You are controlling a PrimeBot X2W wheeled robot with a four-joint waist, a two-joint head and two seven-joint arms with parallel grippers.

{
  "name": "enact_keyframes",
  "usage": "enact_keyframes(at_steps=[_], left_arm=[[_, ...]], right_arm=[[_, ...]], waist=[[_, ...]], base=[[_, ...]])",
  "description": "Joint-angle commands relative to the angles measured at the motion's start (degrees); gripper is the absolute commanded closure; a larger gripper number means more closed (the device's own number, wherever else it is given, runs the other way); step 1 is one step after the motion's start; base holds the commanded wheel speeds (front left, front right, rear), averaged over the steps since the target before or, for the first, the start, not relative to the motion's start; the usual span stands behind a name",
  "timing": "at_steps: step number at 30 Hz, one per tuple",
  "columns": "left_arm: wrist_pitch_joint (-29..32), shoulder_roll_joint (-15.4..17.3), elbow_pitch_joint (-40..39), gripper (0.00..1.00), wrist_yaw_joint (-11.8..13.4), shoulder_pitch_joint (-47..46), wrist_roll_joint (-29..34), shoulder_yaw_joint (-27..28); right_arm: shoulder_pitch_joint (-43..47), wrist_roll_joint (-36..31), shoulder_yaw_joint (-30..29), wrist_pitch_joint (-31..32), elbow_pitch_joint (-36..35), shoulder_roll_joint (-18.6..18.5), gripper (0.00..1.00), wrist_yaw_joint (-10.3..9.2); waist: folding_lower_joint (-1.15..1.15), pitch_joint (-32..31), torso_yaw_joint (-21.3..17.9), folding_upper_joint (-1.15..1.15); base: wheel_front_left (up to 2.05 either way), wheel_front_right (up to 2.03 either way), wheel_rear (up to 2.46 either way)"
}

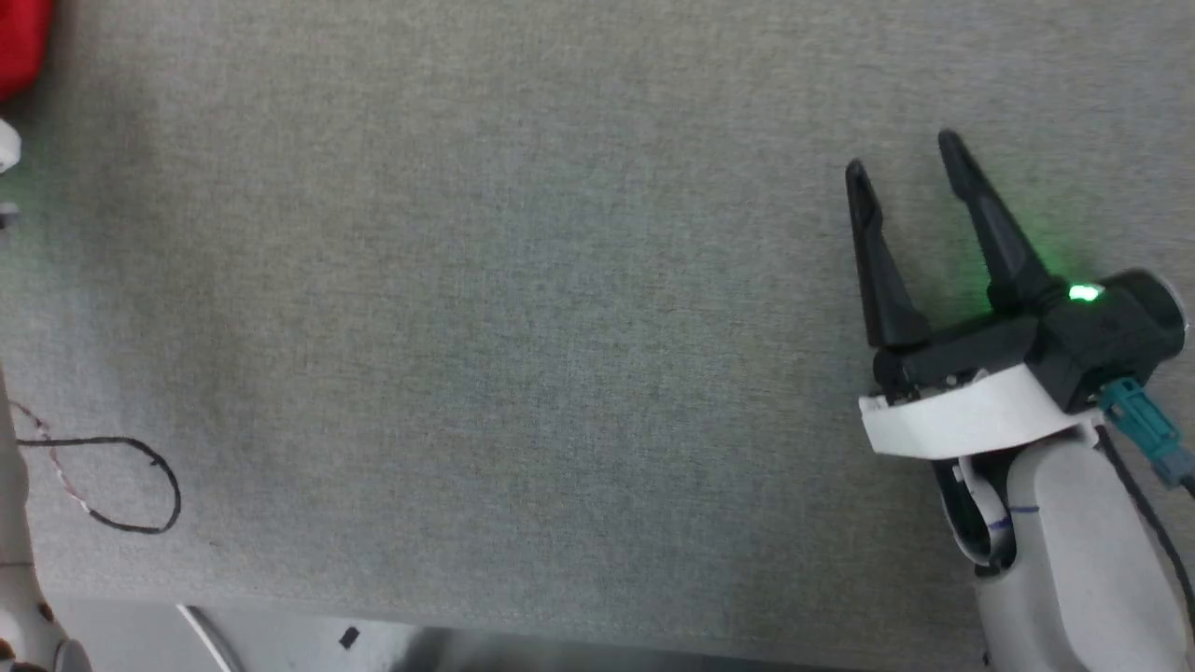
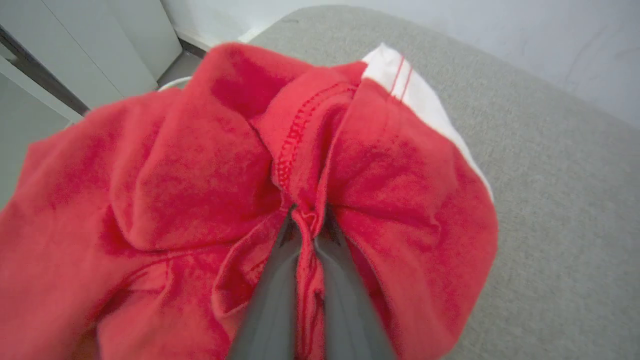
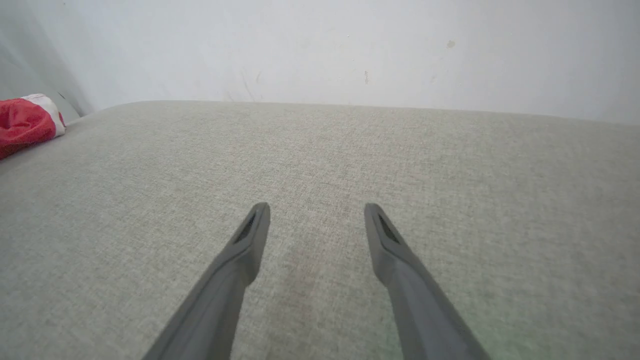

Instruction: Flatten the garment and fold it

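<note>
Left hand (image 2: 307, 225) is clamped tight on the garment (image 2: 190, 165). Both fingers (image 2: 270, 310) pinch a ridge of red cloth btwn them, right where a stitched seam (image 2: 290, 145) runs on from the tips. The rest of the cloth bunches & billows round the fingers on both sides, crumpled, not flat. White band (image 2: 415, 95) w/ thin red lines sits beyond the tips & to their right, at the far edge of the bundle. Can't tell if the bundle is lifted or resting on the desk (image 2: 550, 225).

Right hand (image 1: 904, 157) is spread wide & empty, low over bare grey desk, nothing btwn its fingers. From it the garment is far off to its left, up by the wall (image 3: 320, 50), well apart. A thin black cable loop (image 1: 121, 485) lies over the desk, also well to the right hand's left.

Handling, my read: light, limp knit w/ no stiffness, so it will sag, fold on itself & drag after whichever bit is pulled. Not fragile, not slippery; a pinch holds it fine. A mid-seam pinch like this prob. won't spread it. Better hold for flattening: two points on the white band or the hem corners, one per hand, then pull apart & lay down. That needs the right hand brought across. Task looks early: not yet flat, no fold made.
</note>
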Motion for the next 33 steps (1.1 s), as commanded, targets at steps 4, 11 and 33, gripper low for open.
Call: enact_keyframes(at_steps=[4,11,33], left_arm=[[-8.2,1.3,-2.3,1.00,2.0,1.6,3.8,-0.2],[-20.5,1.4,-5.7,1.00,0.6,1.2,8.2,-3.3],[-21.3,-19.2,-7.9,1.00,-13.2,-5.7,4.9,-25.5]], right_arm=[[2.5,1.1,-0.7,-0.8,2.8,-0.4,0.00,-0.12],[7.5,2.9,-3.5,-1.6,5.8,-0.4,0.00,-0.12],[13.2,5.3,-5.8,-0.6,4.9,-0.4,0.00,-0.12]], waist=[[0.00,-10.3,0.0,0.00],[0.00,-23.2,0.3,0.00],[0.00,-32.5,-13.0,0.00]], base=[[0.00,0.00,0.00],[0.00,0.00,0.00],[0.00,0.00,0.00]])
